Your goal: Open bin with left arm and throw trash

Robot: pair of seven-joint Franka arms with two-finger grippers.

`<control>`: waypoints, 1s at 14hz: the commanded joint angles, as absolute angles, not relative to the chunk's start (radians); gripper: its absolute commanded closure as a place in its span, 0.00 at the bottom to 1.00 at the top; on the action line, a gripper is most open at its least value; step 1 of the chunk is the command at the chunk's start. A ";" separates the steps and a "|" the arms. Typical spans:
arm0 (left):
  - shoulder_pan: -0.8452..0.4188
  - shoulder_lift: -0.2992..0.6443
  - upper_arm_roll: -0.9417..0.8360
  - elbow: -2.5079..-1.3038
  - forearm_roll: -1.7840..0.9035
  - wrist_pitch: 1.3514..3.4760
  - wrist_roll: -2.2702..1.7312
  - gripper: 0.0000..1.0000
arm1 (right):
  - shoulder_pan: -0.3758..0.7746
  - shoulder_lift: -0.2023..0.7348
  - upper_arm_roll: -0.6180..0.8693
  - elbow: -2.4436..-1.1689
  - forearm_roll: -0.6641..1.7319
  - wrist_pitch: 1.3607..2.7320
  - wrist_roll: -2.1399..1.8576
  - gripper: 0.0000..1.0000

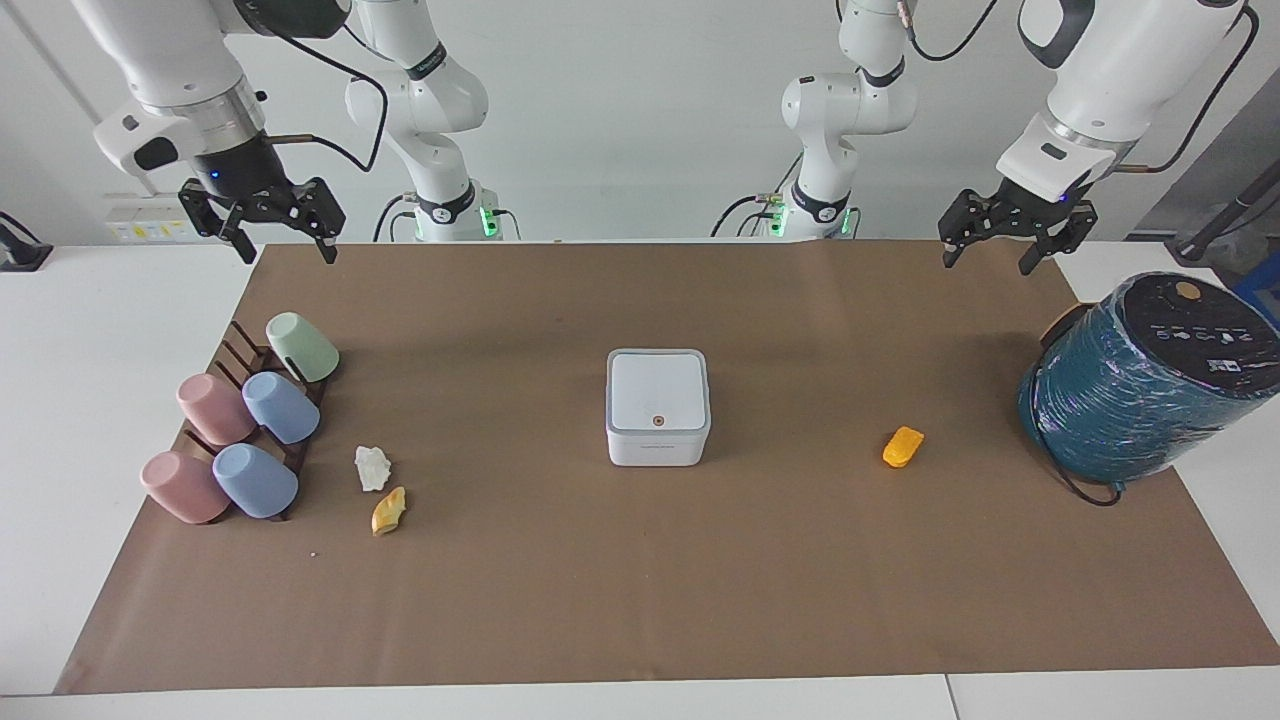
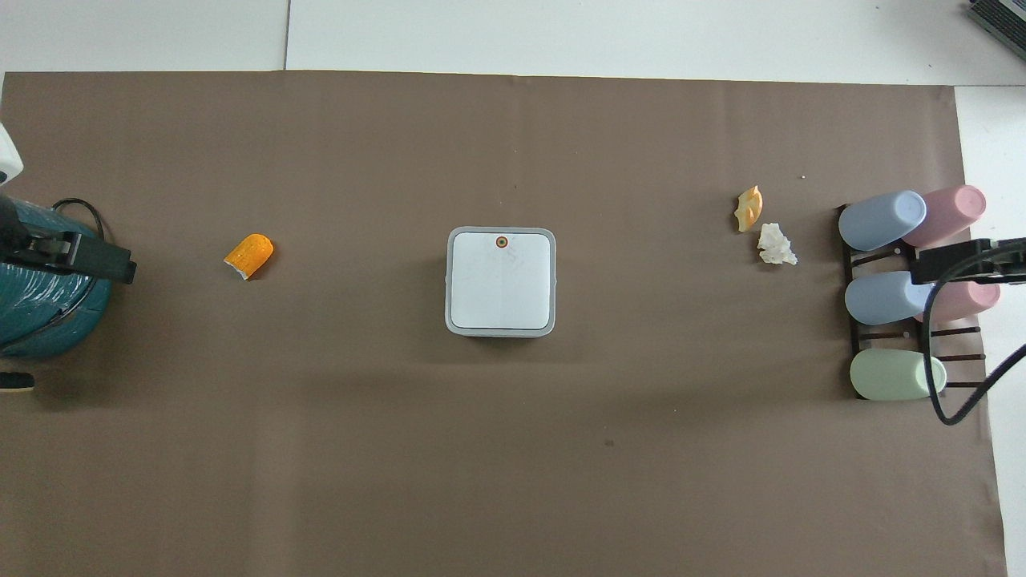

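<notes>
You are looking at a small white square plastic bin with a grey-rimmed lid lying shut, sitting mid-surface on the brown paper-covered surface, its tiny orange round button facing away from the robots. The left claw is hanging with fingers spread over the mat's edge at its own end, above the big teal wrapped cylinder; the bin is lying inward from it. The right claw is waiting, spread, over the pastel cups. A deep orange peel scrap is lying toward the left arm's end; a white lumpy wad and yellow peel bit are lying beside the cups.
</notes>
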State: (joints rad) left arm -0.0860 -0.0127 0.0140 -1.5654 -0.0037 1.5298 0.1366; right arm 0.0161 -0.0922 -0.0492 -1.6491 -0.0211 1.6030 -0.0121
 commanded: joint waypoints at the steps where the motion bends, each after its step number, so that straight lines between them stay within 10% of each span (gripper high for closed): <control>1: -0.077 -0.023 0.009 -1.565 -0.006 1.519 0.127 0.00 | 0.012 -0.106 -0.048 -1.660 -0.026 1.600 -0.026 0.00; 11: -0.130 -0.044 -0.003 -1.634 -0.006 1.665 0.095 0.00 | 0.020 -0.117 -0.048 -1.680 -0.015 1.606 0.046 0.00; 12: -0.162 -0.044 -0.003 -1.640 -0.006 1.690 0.092 0.04 | 0.020 -0.117 -0.048 -1.680 -0.015 1.608 0.046 0.00; 14: -0.210 -0.040 -0.003 -1.641 -0.006 1.713 0.089 0.51 | 0.020 -0.117 -0.048 -1.681 -0.015 1.611 0.044 0.00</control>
